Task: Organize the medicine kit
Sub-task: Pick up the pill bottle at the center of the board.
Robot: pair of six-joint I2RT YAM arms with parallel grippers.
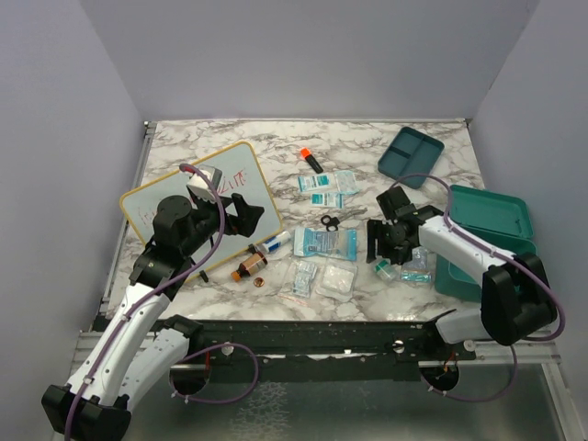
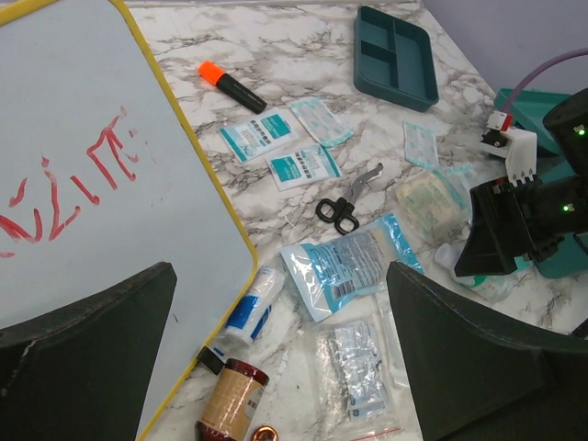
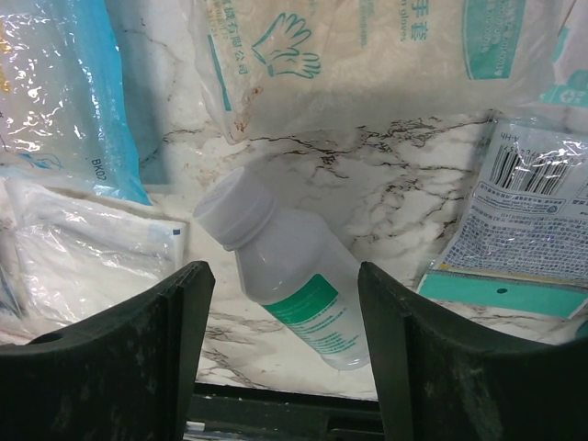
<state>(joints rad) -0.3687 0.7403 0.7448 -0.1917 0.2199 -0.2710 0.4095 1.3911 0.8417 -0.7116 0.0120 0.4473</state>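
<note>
Top external | medicine kit (image 1: pixel 485 228) right of right gripper (image 1: pixel 378 250) | both jaws spread, empty

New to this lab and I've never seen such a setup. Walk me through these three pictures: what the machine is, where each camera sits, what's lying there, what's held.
Two robot arms are bolted at the table's near edge. The overhead picture looks down from behind them; the other two come from cameras on each wrist. The left gripper hangs open over a whiteboard, holding nothing. The right gripper is open around a small white bottle lying on the marble, not yet gripping it. Scattered about: scissors, an orange-capped marker, sealed packets and a brown bottle. The teal case and its divided tray are the medicine kit.
</note>
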